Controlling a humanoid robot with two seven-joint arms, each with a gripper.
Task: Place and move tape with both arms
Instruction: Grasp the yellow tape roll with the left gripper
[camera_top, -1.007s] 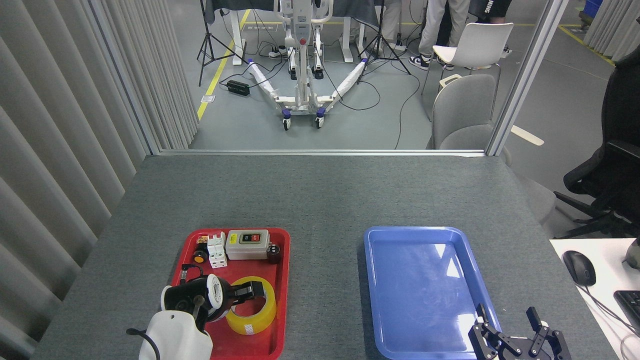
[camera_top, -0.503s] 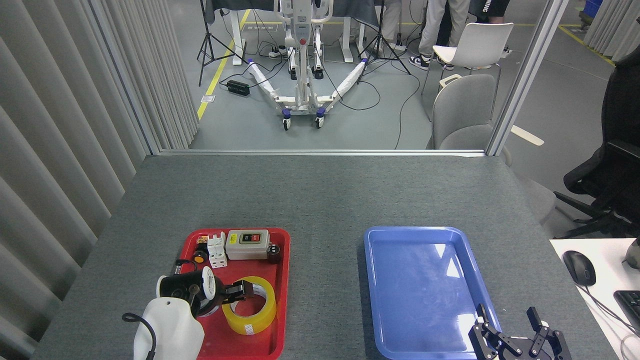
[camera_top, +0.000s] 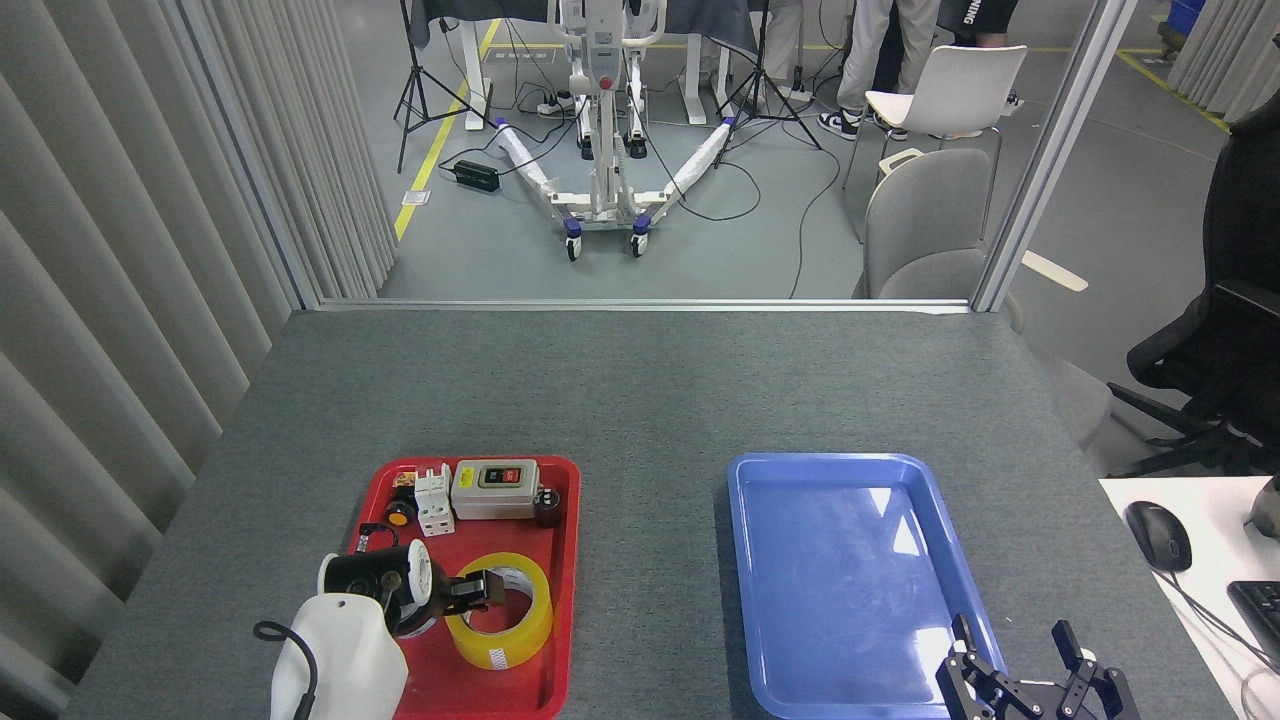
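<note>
The table (camera_top: 640, 400) is carrying two trays side by side: the red tray (camera_top: 560, 640) on the left, crowded with a switch box (camera_top: 494, 489) and small electrical parts, and the blue tray (camera_top: 850, 590) on the right, lying bare. The tape (camera_top: 500, 612) is sitting flat in the near part of the red tray, where it was a second ago. What is changing is the left arm: over the last second its gripper (camera_top: 478, 592) has been pulling back toward the left, so that its tips, which were reaching across the roll's hole, are now lying at the roll's left wall, one tip seemingly inside the core and the other hidden behind the wrist. Whether the jaws are pressing on the wall or only straddling it is not clear from this angle, so I cannot tell how far they are parted or whether they are gripping. The right gripper (camera_top: 1030, 668) is waiting at the blue tray's near right corner, fingers spread wide and empty, having dropped slightly. The tape is probably about to be pinched by its wall and lifted; nothing is moved yet.
</note>
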